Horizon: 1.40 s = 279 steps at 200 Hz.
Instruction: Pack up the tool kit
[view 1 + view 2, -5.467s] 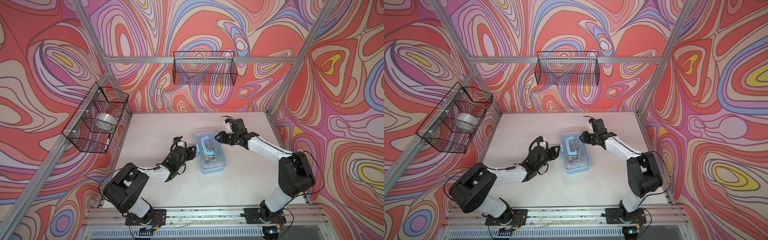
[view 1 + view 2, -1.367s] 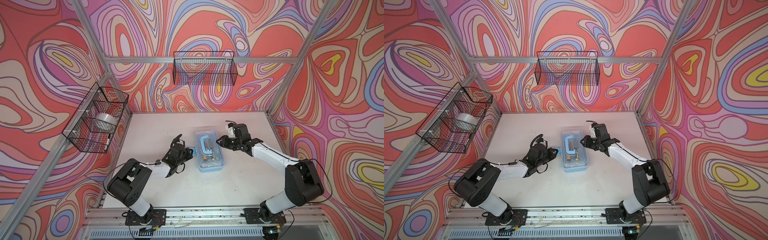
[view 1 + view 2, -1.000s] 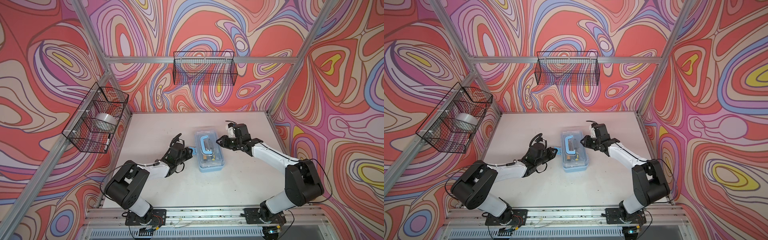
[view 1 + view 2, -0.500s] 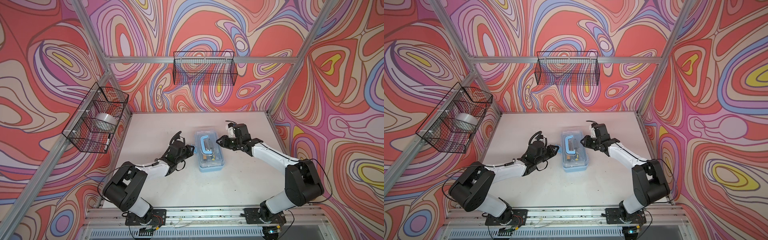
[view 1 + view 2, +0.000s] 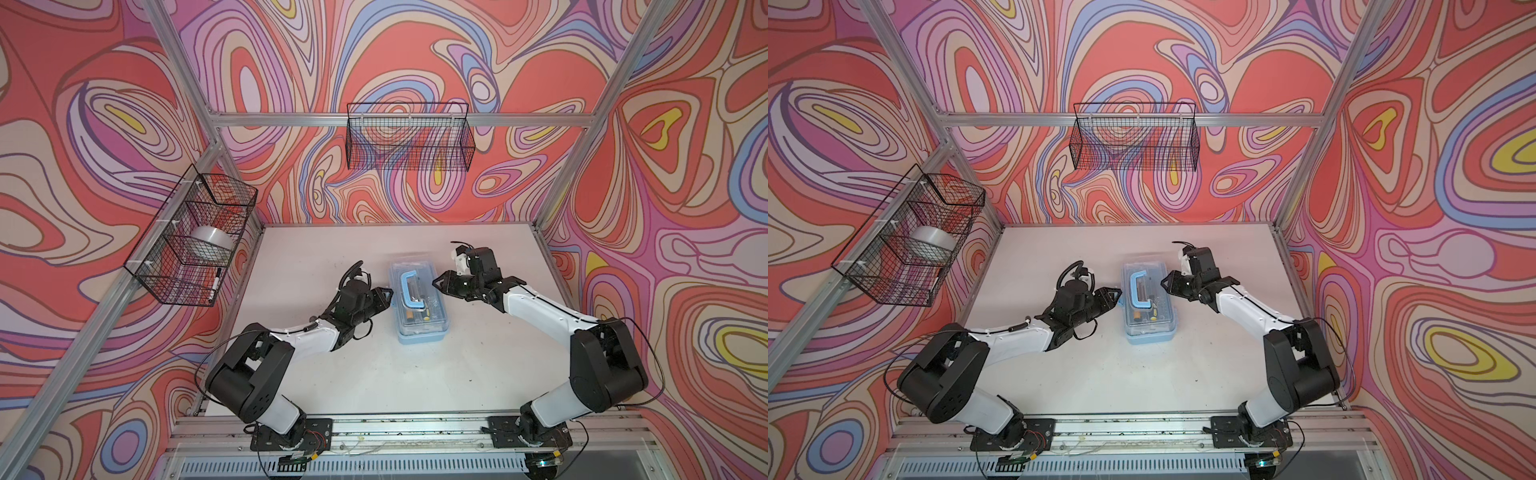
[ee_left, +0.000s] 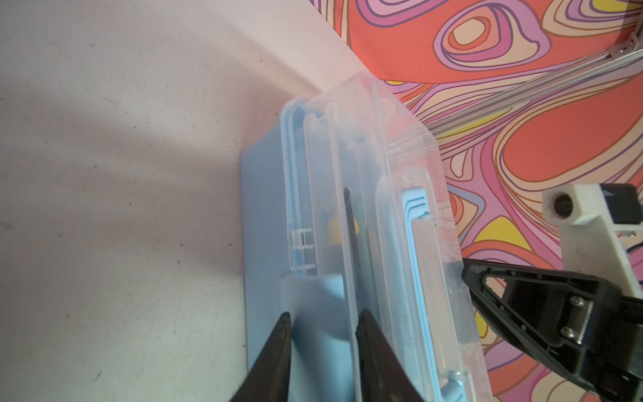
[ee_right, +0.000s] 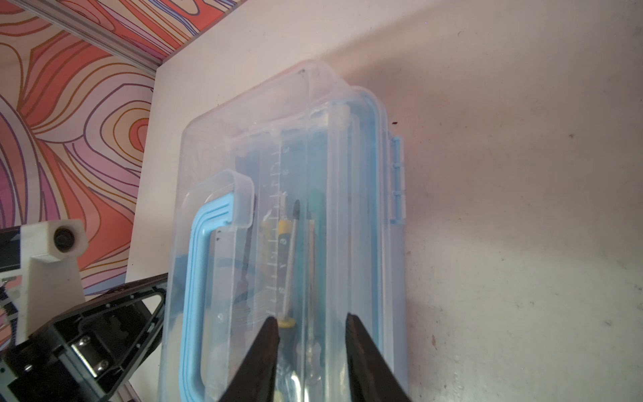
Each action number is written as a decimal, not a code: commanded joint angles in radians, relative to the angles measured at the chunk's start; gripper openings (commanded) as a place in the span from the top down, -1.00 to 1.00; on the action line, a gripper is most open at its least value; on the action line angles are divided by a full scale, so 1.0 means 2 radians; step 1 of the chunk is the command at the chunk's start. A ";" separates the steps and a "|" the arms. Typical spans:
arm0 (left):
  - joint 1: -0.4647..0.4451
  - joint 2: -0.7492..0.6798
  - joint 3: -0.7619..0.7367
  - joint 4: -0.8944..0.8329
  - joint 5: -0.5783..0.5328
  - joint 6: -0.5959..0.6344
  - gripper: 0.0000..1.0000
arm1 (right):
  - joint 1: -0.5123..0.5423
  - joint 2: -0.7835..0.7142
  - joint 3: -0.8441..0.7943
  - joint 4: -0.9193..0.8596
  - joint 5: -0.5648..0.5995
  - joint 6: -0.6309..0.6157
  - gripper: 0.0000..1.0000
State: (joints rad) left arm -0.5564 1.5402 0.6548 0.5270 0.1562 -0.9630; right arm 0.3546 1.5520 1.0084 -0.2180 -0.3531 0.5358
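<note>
Bench (image 5: 374, 374): unchanged, no loose tools in sight.
Tool kit (image 5: 417, 305): mid-bench, same spot, clear lid (image 7: 278, 121) down, tools inside.
Right arm (image 5: 536, 307): no move; right jaws narrow, tips at lid edge, likely bracing.
Left arm (image 5: 307, 336): left jaws just eased from near-shut to narrow gap, straddling latch (image 6: 313, 313).
Reading: latch probably pressed home, release under way, packing near done.

You have bare table (image 5: 374, 374) between the tool kit (image 5: 424, 326) and the arm bases, also beyond it; left gripper (image 5: 385, 294) and right gripper (image 5: 437, 285) block its two long sides; wire baskets (image 5: 409, 141) hang on the walls, well clear.
</note>
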 commanded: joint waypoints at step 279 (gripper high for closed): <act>-0.002 0.010 0.002 -0.004 0.034 0.001 0.39 | 0.005 0.039 -0.001 -0.034 -0.006 -0.018 0.34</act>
State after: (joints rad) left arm -0.5560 1.5536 0.6392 0.5854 0.1959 -0.9859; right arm 0.3527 1.5715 1.0222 -0.2153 -0.3573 0.5144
